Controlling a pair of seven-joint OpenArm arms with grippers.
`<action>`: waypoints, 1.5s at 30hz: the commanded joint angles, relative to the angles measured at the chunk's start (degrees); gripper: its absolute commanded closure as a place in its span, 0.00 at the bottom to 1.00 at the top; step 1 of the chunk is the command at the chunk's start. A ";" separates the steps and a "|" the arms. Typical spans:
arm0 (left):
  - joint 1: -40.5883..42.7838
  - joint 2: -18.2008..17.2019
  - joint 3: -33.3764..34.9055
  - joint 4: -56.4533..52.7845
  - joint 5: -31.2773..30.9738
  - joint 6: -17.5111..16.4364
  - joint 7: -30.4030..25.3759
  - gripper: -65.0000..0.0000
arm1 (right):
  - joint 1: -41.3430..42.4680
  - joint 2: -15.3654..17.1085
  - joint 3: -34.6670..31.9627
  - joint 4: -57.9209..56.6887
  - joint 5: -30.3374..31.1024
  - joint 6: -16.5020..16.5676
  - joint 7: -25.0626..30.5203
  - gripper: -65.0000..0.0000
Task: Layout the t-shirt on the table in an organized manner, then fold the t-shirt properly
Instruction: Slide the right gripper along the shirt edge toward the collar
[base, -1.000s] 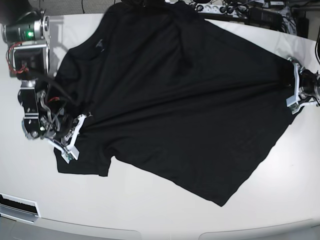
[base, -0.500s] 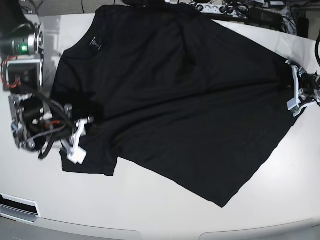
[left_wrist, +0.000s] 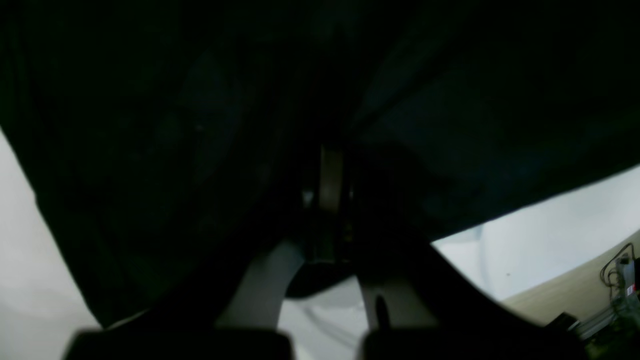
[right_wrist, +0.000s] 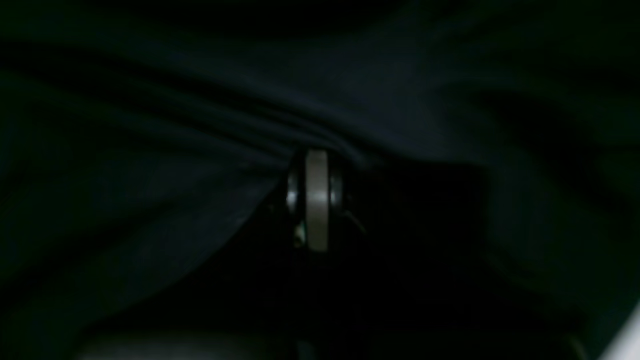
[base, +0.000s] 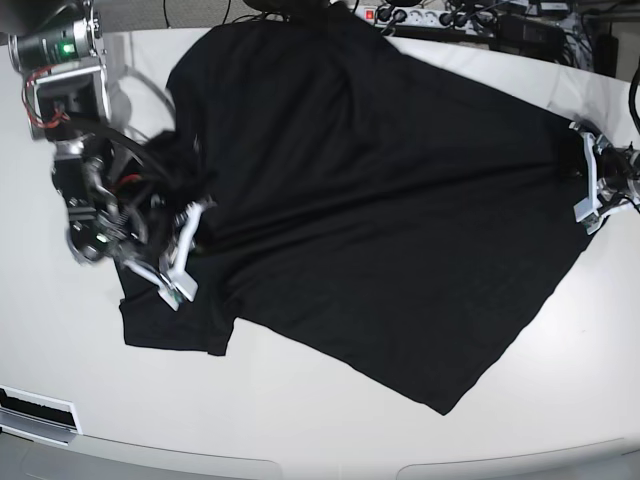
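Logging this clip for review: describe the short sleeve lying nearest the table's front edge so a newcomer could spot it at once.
Start at the white table, mostly covered by the black t-shirt. Follow its edge toward the view's left, just below the right gripper. The sleeve is the flat squarish flap there, jutting onto bare tabletop, unlike the bunched fabric above it.

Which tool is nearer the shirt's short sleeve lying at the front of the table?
Right. The right tool pinches the t-shirt just above that sleeve; the left tool grips the hem on the opposite side, across the whole shirt.
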 joint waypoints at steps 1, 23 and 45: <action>0.00 -0.50 0.00 0.11 -1.20 -1.38 1.60 1.00 | -0.33 1.42 -1.84 -1.51 -9.38 -5.95 -7.98 1.00; -1.20 -0.20 0.00 0.35 -23.63 -6.07 9.22 1.00 | 12.13 7.78 3.63 10.82 27.17 10.75 -26.88 1.00; -7.08 2.89 0.00 0.15 -2.34 7.41 1.77 1.00 | -17.59 7.26 7.04 16.17 4.50 1.60 -18.03 1.00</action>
